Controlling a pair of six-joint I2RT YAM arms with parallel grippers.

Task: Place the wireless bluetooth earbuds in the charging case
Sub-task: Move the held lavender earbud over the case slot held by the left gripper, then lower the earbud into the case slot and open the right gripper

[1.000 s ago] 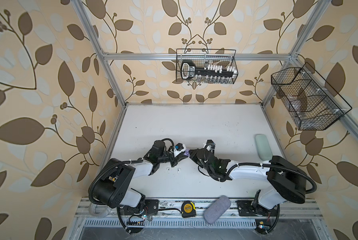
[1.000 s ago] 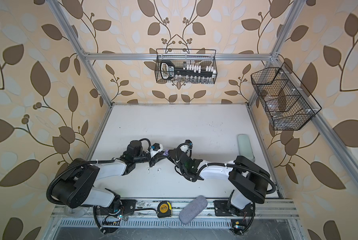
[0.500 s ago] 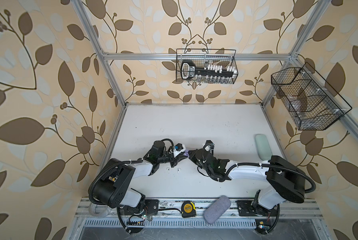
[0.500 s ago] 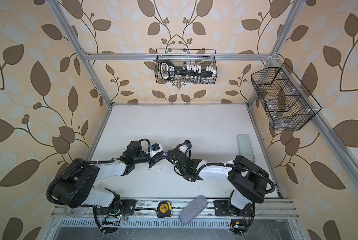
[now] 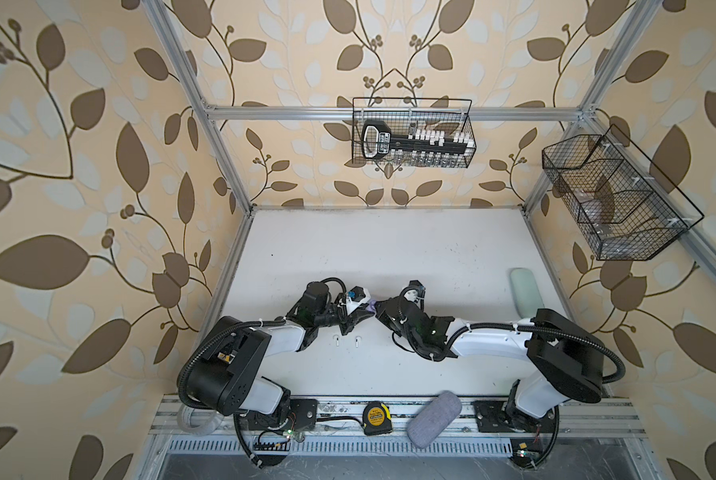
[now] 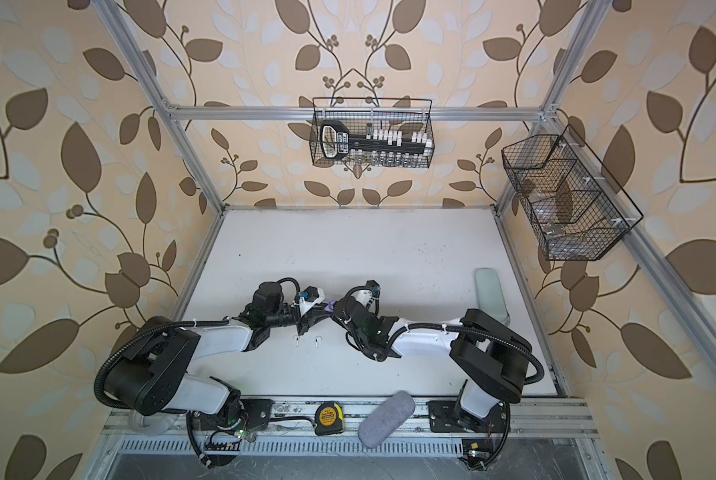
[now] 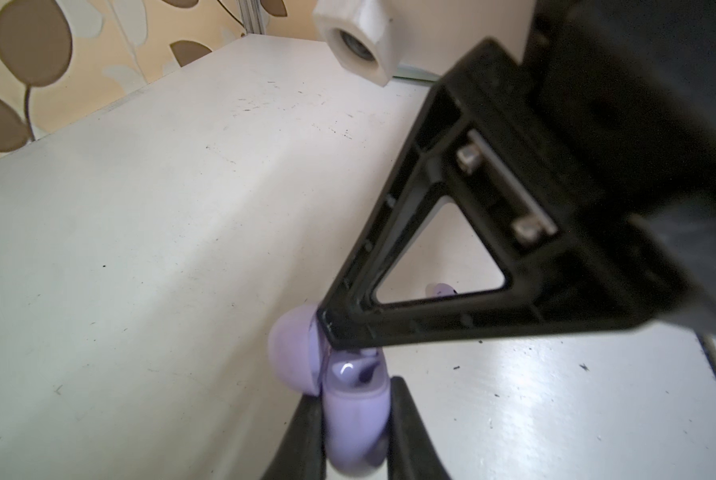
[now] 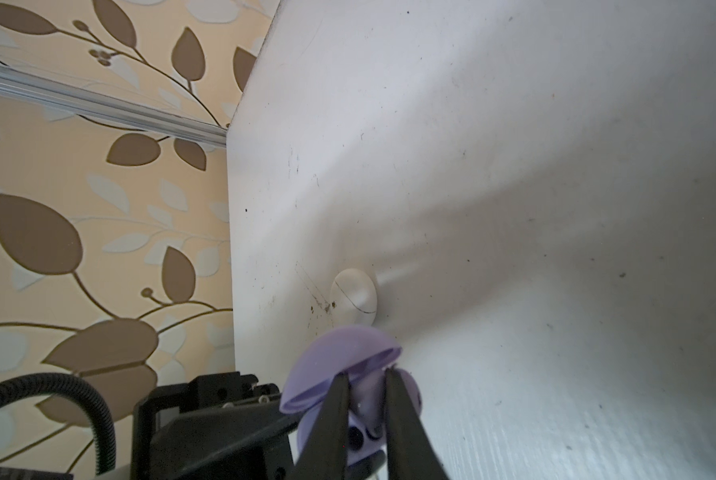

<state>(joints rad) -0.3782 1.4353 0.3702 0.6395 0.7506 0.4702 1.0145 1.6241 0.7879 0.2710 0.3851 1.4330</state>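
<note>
We count two white earbuds [image 5: 336, 340] on the tabletop [image 5: 389, 249], side by side but apart, just on the near side of the left hand [image 5: 362, 316]. Their long axes run parallel, near to far; which end is the stem is too small to tell. One lavender case [image 7: 356, 419], lid open, sits clamped in the left hand, its mouth facing the right hand [image 8: 367, 374]. That hand's fingers reach in, a narrow gap apart, gripping a lavender earbud. One white case [image 8: 354, 297] lies shut nearby.
</note>
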